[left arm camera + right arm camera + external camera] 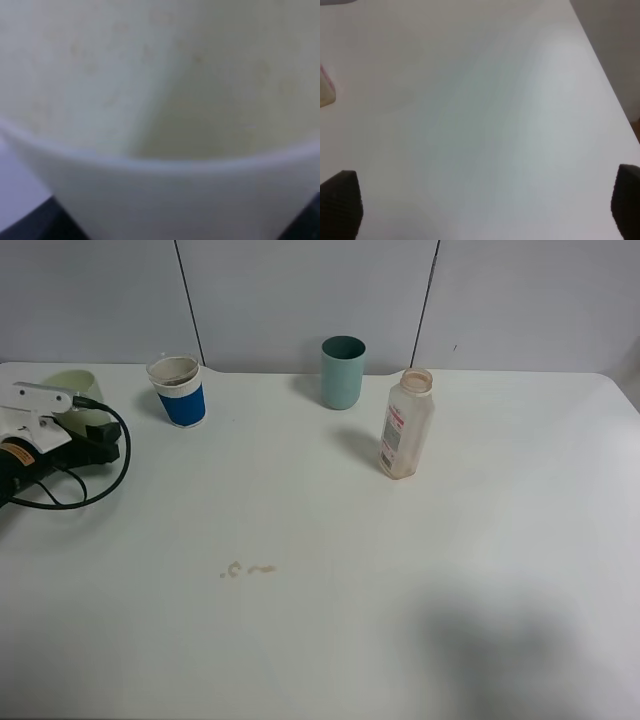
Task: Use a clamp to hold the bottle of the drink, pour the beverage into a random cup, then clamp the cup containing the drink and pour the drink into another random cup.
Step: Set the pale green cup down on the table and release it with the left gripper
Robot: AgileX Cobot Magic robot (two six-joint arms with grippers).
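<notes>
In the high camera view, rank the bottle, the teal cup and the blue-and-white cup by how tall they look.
1. bottle, clearly tallest.
2. teal cup.
3. blue-and-white cup, close to the teal cup; the teal one stands farther back, so this order is unsure.

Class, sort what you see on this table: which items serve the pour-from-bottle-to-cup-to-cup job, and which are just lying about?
Job: bottle; yellow-green cup at the left gripper; blue-and-white cup.

Lying about: teal cup; brown spill marks on the table.
</notes>
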